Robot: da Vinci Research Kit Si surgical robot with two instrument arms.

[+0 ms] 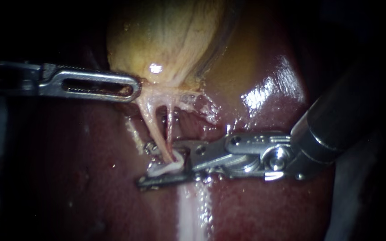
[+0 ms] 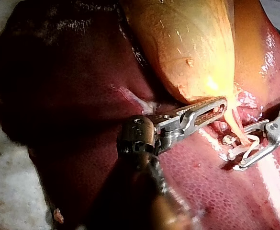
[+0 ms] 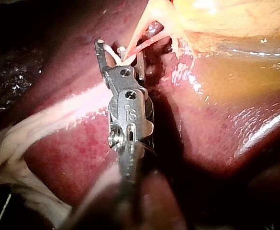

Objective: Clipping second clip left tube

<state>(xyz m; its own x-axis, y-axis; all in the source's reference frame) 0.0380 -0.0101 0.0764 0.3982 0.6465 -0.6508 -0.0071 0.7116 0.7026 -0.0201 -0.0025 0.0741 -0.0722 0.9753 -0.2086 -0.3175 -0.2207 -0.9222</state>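
Endoscope view, our left instrument point(image 1: 132, 89) upper left, slotted steel jaws pinching the yellow bulging gallbladder point(image 1: 166, 35) at its pale neck, our right instrument point(image 1: 147, 165) at centre, jaws spread round the pale left tube point(image 1: 155, 122), cradling a white curved clip point(image 1: 170, 167), over glossy dark-red liver point(image 1: 255, 205).

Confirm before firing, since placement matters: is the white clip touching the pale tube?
Touching. Endoscope view: the clip, held in the right instrument, wraps around the tube, no gap.

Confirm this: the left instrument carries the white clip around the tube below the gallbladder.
Not right: the right instrument carries the white clip around the tube below the gallbladder, as the endoscope view shows. The left instrument grips tissue at the gallbladder's neck.
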